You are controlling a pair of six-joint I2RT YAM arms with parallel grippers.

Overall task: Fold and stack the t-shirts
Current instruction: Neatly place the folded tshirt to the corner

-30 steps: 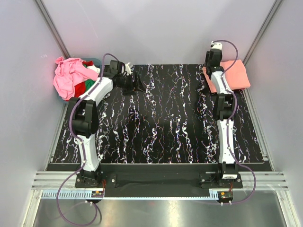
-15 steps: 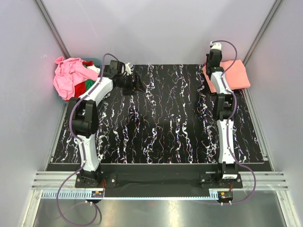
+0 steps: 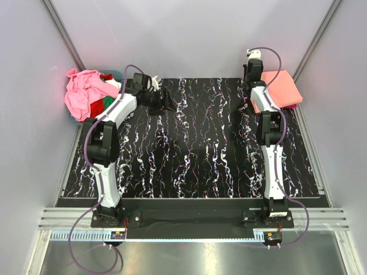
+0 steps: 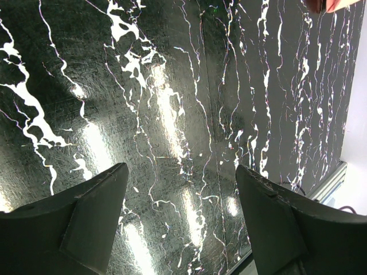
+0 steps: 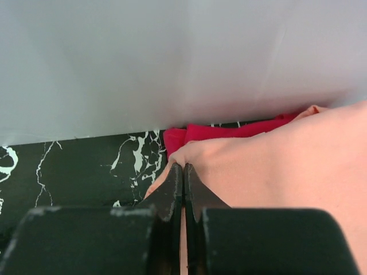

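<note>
A folded salmon-orange t-shirt (image 3: 281,87) lies at the far right corner of the black marbled table (image 3: 195,154), on top of a crimson-pink t-shirt (image 3: 293,106). My right gripper (image 3: 253,71) is shut on the salmon shirt's far-left corner. The crimson shirt (image 5: 229,132) shows beyond it in the right wrist view, where the jaws (image 5: 183,167) pinch the cloth. My left gripper (image 3: 169,102) is open and empty above bare table (image 4: 180,169). A pile of light pink (image 3: 83,94), red (image 3: 96,107), green (image 3: 109,103) and white (image 3: 114,85) shirts sits at far left.
The pile sits in a teal tub (image 3: 118,73) off the table's far left corner. Grey walls close in the back and both sides. A metal rail (image 3: 189,220) runs along the near edge by the arm bases.
My right gripper has moved left with the salmon shirt's corner, shifting the shirt back and uncovering the crimson edge at its right. The left arm has not moved.
</note>
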